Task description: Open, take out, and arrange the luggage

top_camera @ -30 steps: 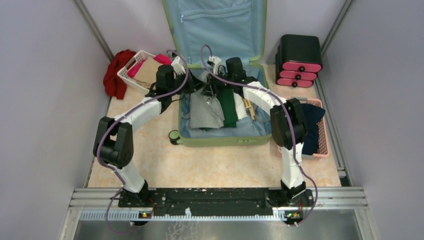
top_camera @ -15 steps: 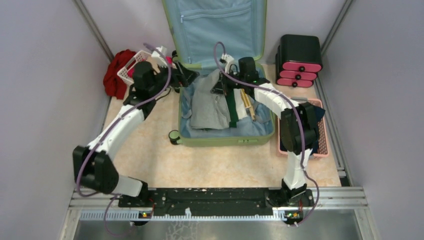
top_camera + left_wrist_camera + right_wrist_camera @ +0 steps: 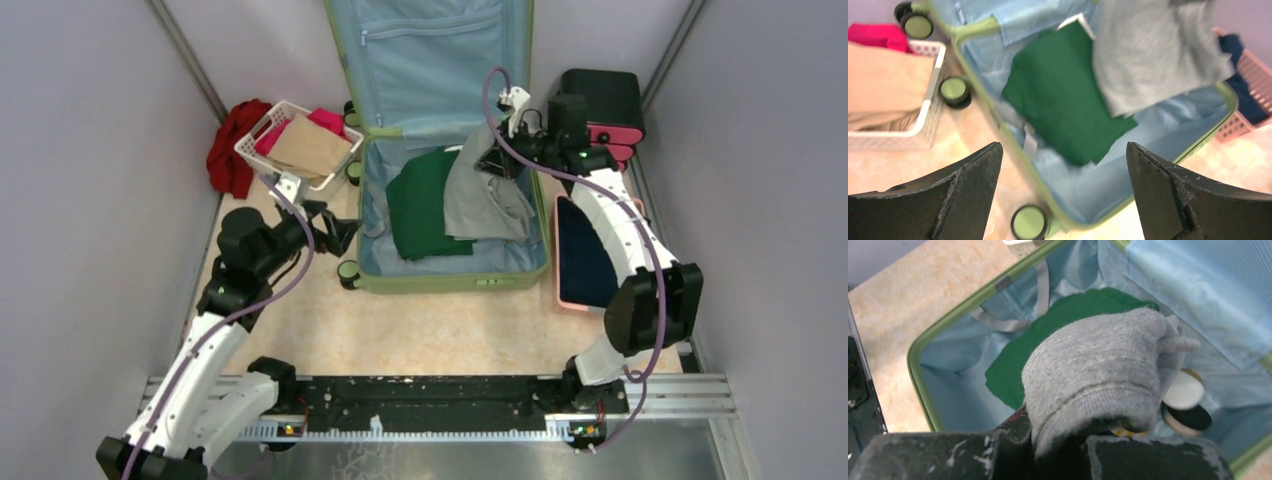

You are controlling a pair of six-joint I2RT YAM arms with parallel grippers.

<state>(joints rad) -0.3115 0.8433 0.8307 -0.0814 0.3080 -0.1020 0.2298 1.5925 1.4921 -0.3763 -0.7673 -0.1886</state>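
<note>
The luggage (image 3: pixel 450 284) is laid open at the far middle of the table (image 3: pixel 440 335), its lid stood upright against the far wall and its light blue lining exposed. A green garment (image 3: pixel 422 212) is spread flat in the left half of the base. A grey garment (image 3: pixel 482 200) is draped over its right edge and is clamped in the right gripper (image 3: pixel 493 160), which is held above the far right corner of the base with the cloth hanging down from it. In the right wrist view the grey cloth (image 3: pixel 1098 370) is bunched between the closed fingers, above the green garment (image 3: pixel 915 352). The left gripper (image 3: pixel 336 236) is held with its fingers wide apart and nothing between them, just outside the left rim, over bare table near a wheel (image 3: pixel 348 273). A narrow strip of table is left between that rim and the white basket (image 3: pixel 262 135) at the far left, beside which a red cloth (image 3: pixel 226 155) is heaped. The right rim is closely flanked by a pink basket (image 3: pixel 575 305), and a drawer box (image 3: pixel 600 100) is set at the far right. A broad band of bare table is left between the near rim and the arm bases.
</note>
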